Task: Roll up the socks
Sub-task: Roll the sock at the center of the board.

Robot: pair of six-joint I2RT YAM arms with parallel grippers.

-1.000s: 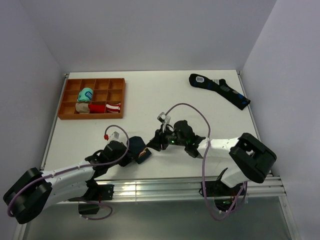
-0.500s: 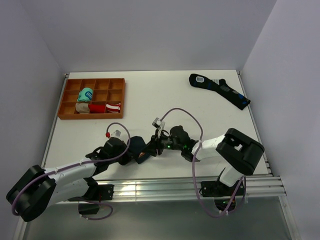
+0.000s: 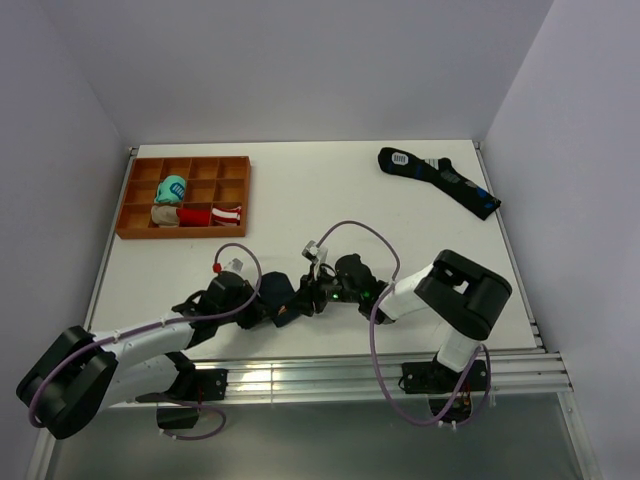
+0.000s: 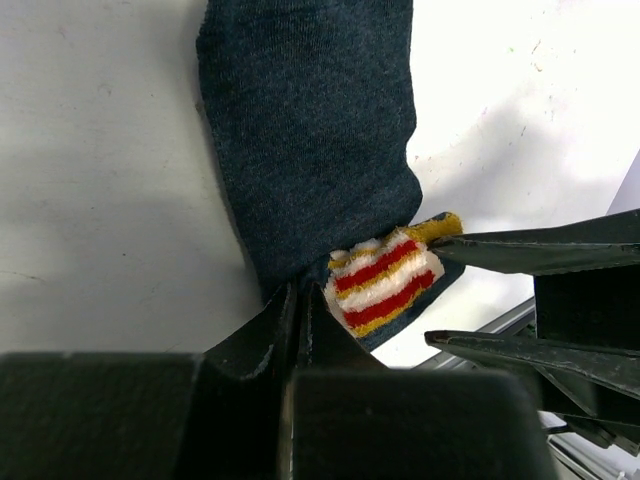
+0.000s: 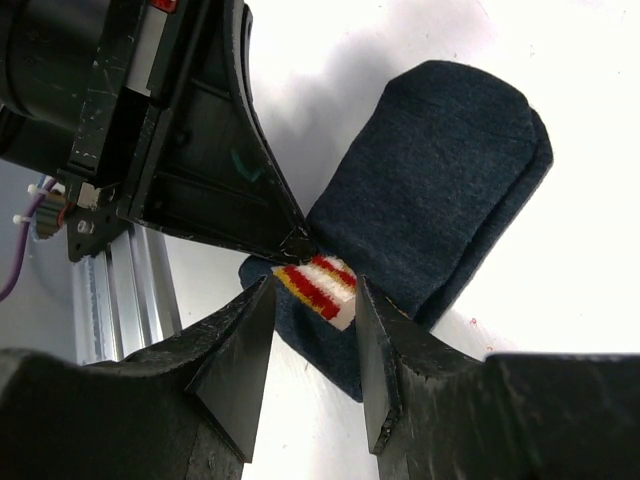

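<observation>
While the left tool (image 4: 297,292) pinches the socks (image 4: 310,130) beside their red-white-yellow patch (image 4: 385,285), the right tool (image 5: 315,285) stands spread close by.

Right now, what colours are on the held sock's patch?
The patch has red, white and yellow stripes, clearest in the left wrist view.

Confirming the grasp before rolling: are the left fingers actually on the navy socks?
Touching. Left wrist view: the left gripper has its fingers shut on the edge of the navy socks, beside the striped patch; no gap.
</observation>
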